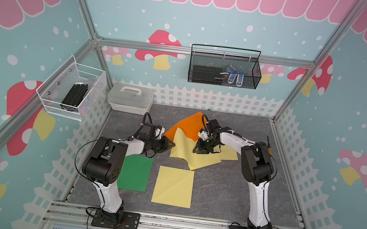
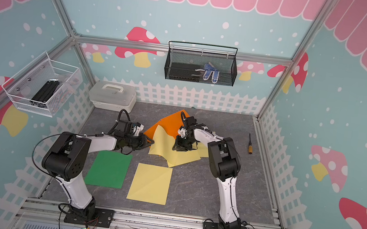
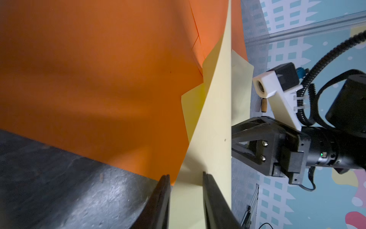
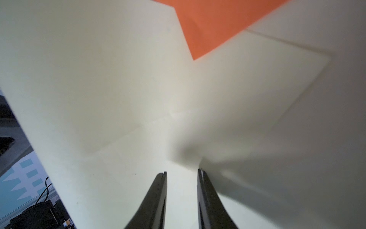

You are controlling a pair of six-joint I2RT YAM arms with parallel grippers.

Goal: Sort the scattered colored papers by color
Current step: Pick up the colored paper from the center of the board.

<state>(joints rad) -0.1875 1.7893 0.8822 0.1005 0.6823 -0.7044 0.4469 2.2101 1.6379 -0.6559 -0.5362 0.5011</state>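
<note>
Orange first: the orange sheet (image 1: pixel 188 126) lies just below the centre of both top views, turned like a diamond, its lower part covered by a heap of pale yellow sheets (image 1: pixel 200 160). The left gripper (image 1: pixel 173 145) reaches in from the left of that heap, right at a yellow edge that rides up off the grey tabletop (image 1: pixel 227 193). In the left wrist view its 2 fingers (image 3: pixel 162 198) stand a narrow gap apart with yellow paper showing in the gap. Whether they actually nip the sheet, I cannot tell from here.

The right gripper (image 1: pixel 200 151) points down onto the middle of the heap. The right wrist view shows its jaws slightly spread too, yellow paper filling the view beyond the tips and a wedge of orange further off.

Lower in the frame, 2 sheets lie flat, clear of the heap. There is a green sheet (image 1: pixel 135 173) at lower left, partly hidden by the left arm. A single yellow sheet (image 1: pixel 173 187) lies just right of it, not touching. A screwdriver (image 2: pixel 250 144) sits near the right edge of the tabletop.
</note>
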